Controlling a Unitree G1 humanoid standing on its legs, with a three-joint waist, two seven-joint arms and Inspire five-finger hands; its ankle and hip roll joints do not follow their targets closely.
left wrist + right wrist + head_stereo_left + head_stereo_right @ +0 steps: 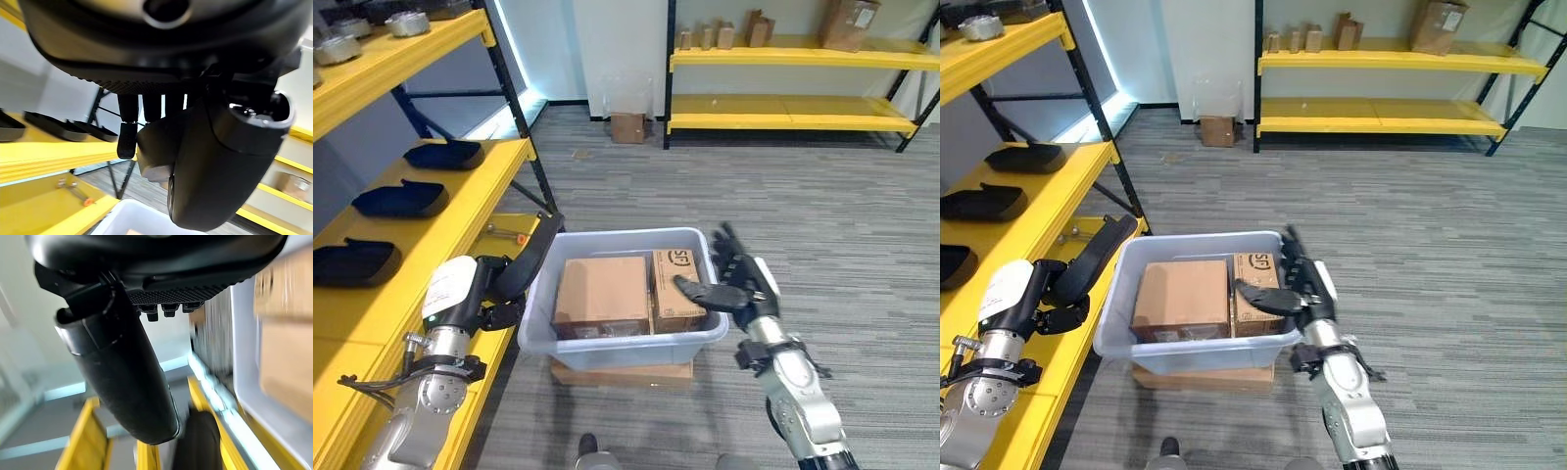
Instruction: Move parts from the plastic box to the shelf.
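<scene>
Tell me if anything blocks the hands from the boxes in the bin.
Nothing visible does. The plastic box is open-topped; the right hand sits open at its right rim, thumb over the smaller cardboard box. The left hand is outside the left wall.

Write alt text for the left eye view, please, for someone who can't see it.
Two robot hands flank a grey plastic box holding two cardboard boxes: the left hand at its left rim, the right hand at its right rim. A yellow shelf with dark trays stands to the left.
</scene>
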